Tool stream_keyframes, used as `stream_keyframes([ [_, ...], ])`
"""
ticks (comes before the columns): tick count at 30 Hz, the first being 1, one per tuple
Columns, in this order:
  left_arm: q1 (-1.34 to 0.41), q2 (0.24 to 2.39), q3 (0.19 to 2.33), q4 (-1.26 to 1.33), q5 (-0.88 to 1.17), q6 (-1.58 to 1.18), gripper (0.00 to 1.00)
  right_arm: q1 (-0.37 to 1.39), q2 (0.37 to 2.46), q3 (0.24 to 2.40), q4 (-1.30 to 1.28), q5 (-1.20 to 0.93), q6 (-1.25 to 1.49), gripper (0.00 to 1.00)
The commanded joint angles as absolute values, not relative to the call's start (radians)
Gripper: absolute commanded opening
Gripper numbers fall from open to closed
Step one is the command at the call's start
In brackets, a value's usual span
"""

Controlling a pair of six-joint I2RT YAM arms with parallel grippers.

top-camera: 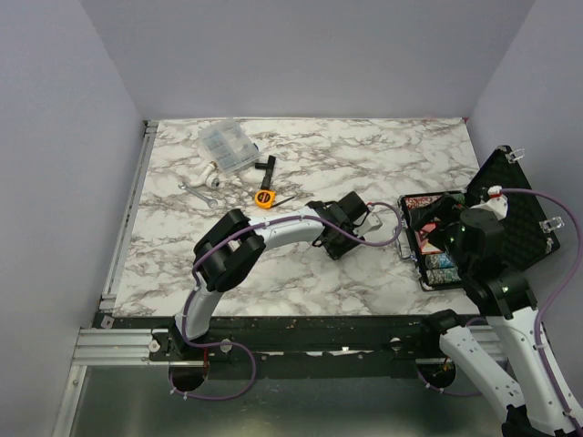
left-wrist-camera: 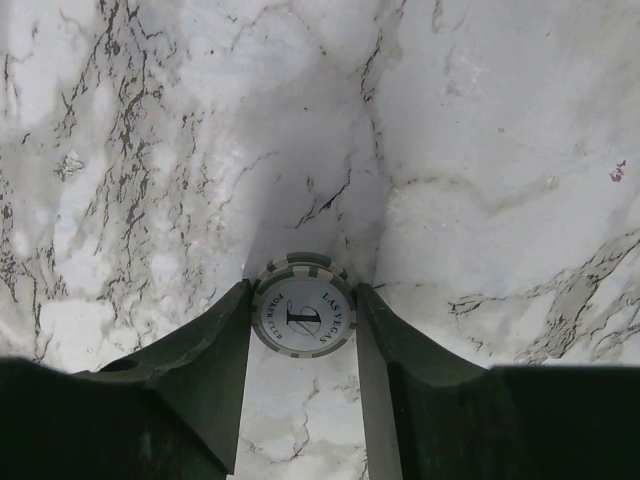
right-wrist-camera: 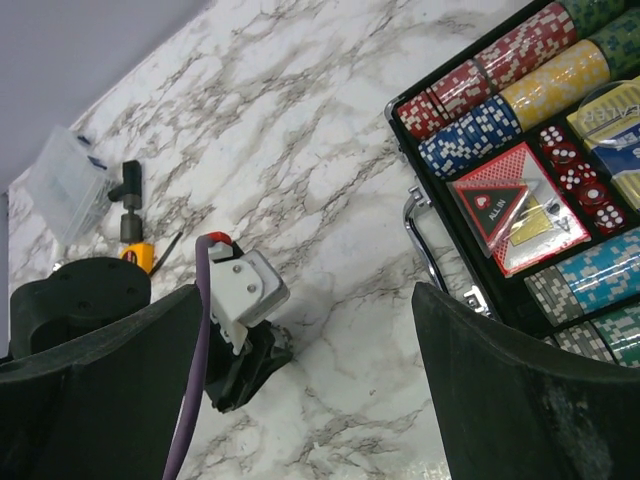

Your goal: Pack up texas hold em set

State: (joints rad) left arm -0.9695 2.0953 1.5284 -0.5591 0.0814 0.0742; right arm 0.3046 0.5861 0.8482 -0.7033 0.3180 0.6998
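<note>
The black briefcase [top-camera: 430, 273] lies open at the right with its foam lid [top-camera: 519, 214] raised. In the right wrist view it [right-wrist-camera: 425, 225] holds rows of red, blue, yellow and grey chips [right-wrist-camera: 520, 85], red dice [right-wrist-camera: 580, 180] and a red "ALL IN" triangle [right-wrist-camera: 505, 205]. My left gripper [left-wrist-camera: 303, 290] is down at the table in the middle [top-camera: 335, 244], shut on the edges of a white "Las Vegas Poker Club" chip [left-wrist-camera: 303, 318] lying flat. My right gripper [right-wrist-camera: 308, 300] is wide open and empty, high over the case's near-left edge [top-camera: 444, 238].
At the back left stand a clear compartment box [top-camera: 228, 146], an orange tape measure [top-camera: 264, 196], white fittings [top-camera: 208, 177] and a wrench [top-camera: 194, 192]. The left gripper's body [right-wrist-camera: 240, 320] lies just left of the case handle [right-wrist-camera: 420, 235]. Walls close in on three sides.
</note>
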Motion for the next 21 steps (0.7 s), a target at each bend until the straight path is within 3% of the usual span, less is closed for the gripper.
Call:
stream_keyframes([
  [1, -0.982, 2.215, 1.449, -0.680, 0.123, 0.075, 0.32, 0.302, 0.567, 0.898, -0.741, 0.408, 0.715, 0.88],
  [4, -0.982, 2.203, 1.454, -0.679, 0.105, 0.072, 0.27, 0.301, 0.560, 0.900, -0.750, 0.421, 0.715, 0.88],
  [11, -0.951, 2.120, 1.534, -0.727, 0.107, 0.038, 0.01, 0.301, 0.607, 0.873, -0.753, 0.365, 0.735, 0.87],
  [21, -0.920, 1.980, 1.593, -0.761, 0.140, -0.016, 0.00, 0.301, 0.672, 0.855, -0.755, 0.356, 0.769, 0.87],
])
